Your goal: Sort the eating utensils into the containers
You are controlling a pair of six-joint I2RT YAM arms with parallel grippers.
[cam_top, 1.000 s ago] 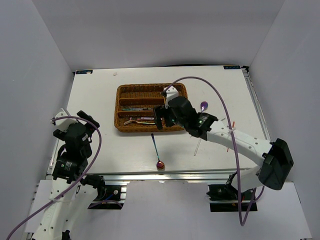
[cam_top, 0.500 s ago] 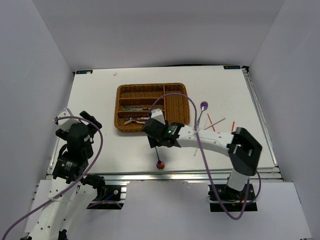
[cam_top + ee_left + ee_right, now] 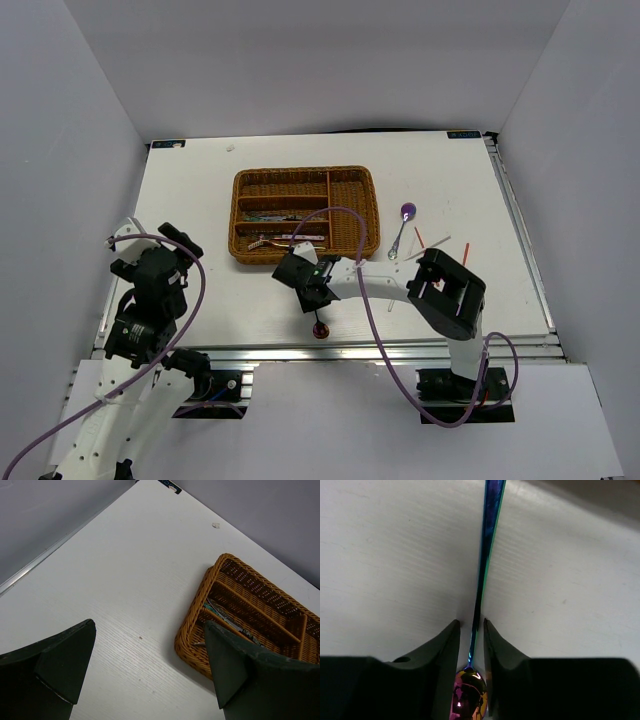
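Right gripper (image 3: 471, 625): jaws narrow, astride the handle of the iridescent red-bowled metal spoon (image 3: 489, 535) (table visible either side). The spoon lies flat, just near of the brown woven wicker tray (image 3: 238, 215). Left gripper (image 3: 149, 630): wide, empty, near left.

Tray (image 3: 300, 170): brown woven wicker. Spoon (image 3: 479, 595) nearside of tray: iridescent blue-green handle, magenta-gold bowl. Counter (image 3: 200, 200): white.

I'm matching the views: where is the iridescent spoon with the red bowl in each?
Top external: the red-bowled iridescent spoon lies near the white table's front edge, under the right pincer.
Left wrist: not in it.
Right wrist: centre, handle pointing up.
Shared landmark: the right pincer.
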